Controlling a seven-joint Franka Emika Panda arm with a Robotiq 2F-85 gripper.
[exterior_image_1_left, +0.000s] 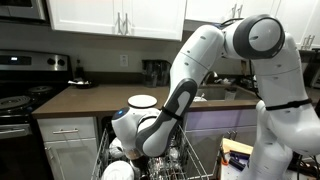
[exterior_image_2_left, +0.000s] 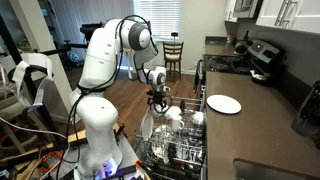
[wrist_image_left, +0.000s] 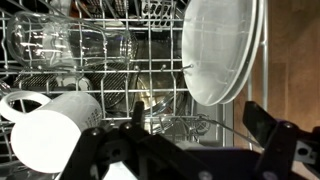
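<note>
The table runs beside the dishwasher rack. The hand hangs just above the rack, fingers spread wide and holding nothing. In the rack a white plate stands on edge at one side, a tilted mug lies at the opposite side, and glasses sit deeper in.
</note>
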